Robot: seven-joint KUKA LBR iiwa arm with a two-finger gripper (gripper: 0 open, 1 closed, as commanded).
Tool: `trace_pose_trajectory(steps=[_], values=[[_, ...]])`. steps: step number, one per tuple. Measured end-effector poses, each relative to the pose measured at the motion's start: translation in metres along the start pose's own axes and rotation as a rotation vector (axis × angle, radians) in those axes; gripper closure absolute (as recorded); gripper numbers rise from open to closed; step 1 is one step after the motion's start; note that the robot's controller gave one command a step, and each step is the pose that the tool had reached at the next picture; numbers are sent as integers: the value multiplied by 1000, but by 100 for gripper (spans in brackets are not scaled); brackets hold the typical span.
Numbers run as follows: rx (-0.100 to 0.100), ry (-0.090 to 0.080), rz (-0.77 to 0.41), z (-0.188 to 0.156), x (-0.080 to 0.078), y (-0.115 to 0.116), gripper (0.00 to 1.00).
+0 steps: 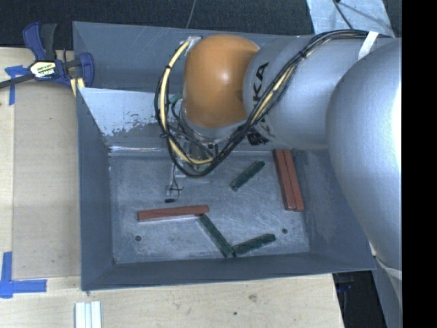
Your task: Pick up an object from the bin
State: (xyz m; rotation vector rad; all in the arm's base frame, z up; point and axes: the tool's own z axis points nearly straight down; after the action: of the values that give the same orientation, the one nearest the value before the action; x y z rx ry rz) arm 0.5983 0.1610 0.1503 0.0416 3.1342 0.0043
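My gripper (173, 188) hangs below the wrist over the left middle of the bin floor, and most of it is hidden. Just in front of it, a reddish-brown flat stick (173, 214) lies crosswise on the floor, apart from the gripper. From that stick's right end a dark green stick (215, 236) runs toward the front. A second dark green stick (254, 244) meets it near the front wall. A third green stick (246, 174) lies slanted right of the gripper. Two reddish-brown bars lie side by side lengthwise by the right wall.
The arm with its orange cover and cables reaches in from the right and hides the back middle of the bin. Bare floor lies to the gripper's left and along the front left.
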Motion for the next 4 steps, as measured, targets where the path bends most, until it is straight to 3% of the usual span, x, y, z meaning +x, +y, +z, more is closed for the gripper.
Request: trace_pose_trajectory(steps=[1,2,3,4], values=[[6,12,91,35,31,-23,0],[3,0,5,47,38,-13,0],[2,2,-49,57,45,-8,0],[4,12,-255,21,38,24,0]])
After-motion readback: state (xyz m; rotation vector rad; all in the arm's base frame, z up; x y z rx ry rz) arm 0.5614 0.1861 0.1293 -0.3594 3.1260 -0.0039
